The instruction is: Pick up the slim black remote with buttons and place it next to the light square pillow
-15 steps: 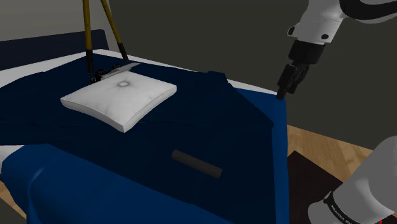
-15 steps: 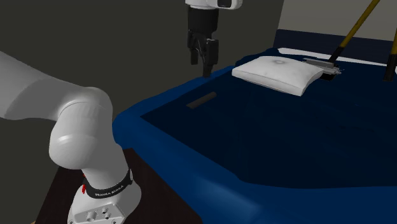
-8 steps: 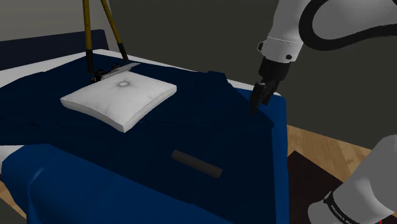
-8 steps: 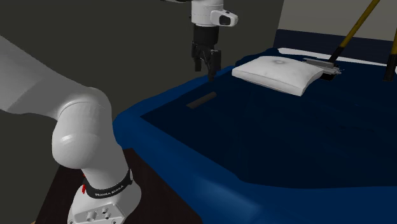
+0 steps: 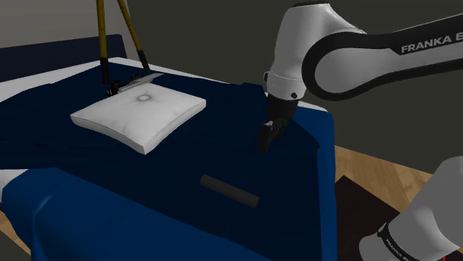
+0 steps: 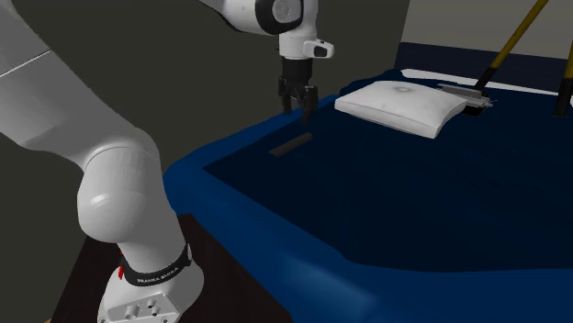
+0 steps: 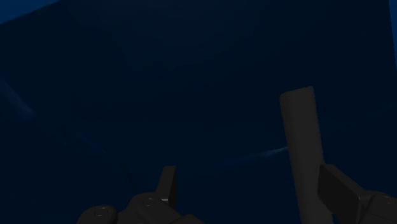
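1. Shoulder view puts my hand (image 5: 263,140) over the bed (image 5: 89,167) now. Half a second ago it hung at the bed's far corner, and a second ago it was out beyond the edge.
2. It has also come down, so it sits low over the blue cover, near the remote (image 5: 228,190) but not yet above it.
3. The remote lies flat on the cover where it was, untouched and well apart from the pillow (image 5: 139,113).
4. Wrist view shows my fingers (image 7: 167,186) spread apart with nothing held between them. The remote (image 7: 304,143) lies close to one finger, not centred in the gap.
5. I judge the approach nearly done. A small sideways shift should centre me over the remote, and its slim width already lies across my closing line.
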Robot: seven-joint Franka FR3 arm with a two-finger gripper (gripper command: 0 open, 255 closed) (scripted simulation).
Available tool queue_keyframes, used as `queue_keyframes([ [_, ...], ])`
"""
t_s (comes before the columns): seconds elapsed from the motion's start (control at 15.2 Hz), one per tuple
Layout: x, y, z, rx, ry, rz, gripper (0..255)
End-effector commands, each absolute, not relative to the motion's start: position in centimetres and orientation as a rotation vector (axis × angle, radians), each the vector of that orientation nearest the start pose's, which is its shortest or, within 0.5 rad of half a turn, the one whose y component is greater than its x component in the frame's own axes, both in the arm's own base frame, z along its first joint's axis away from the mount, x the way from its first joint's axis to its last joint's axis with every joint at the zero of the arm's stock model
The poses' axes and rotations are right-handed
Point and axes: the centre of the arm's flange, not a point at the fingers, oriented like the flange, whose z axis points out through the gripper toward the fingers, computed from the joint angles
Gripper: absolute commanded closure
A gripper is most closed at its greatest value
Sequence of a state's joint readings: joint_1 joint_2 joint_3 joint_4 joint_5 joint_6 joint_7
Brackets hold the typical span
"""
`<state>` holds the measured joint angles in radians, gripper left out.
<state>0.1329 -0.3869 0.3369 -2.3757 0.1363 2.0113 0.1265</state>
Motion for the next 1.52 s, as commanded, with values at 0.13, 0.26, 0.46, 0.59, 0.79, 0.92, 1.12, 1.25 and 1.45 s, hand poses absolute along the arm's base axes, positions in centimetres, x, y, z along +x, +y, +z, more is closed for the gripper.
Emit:
queue_keyframes([
  [0.13,39.5,25.5,42.8,-3.126,-0.49,-0.021,0],
  [0.26,40.1,27.7,41.2,-3.132,-0.529,-0.026,0],
  [0.46,40.9,30.9,38.8,-3.14,-0.588,-0.033,0],
  [0.59,41.4,33.1,37.2,-3.144,-0.628,-0.038,0],
  [0.79,41.9,35.3,35.5,-3.148,-0.67,-0.043,0],
  [0.92,42.0,35.2,34.4,-3.148,-0.67,-0.043,0],
  [1.12,42.0,35.1,32.8,-3.148,-0.67,-0.043,0],
  [1.25,42.1,35.0,31.5,-3.148,-0.67,-0.043,0],
  [1.45,42.1,35.0,31.5,-3.148,-0.67,-0.043,0],
])
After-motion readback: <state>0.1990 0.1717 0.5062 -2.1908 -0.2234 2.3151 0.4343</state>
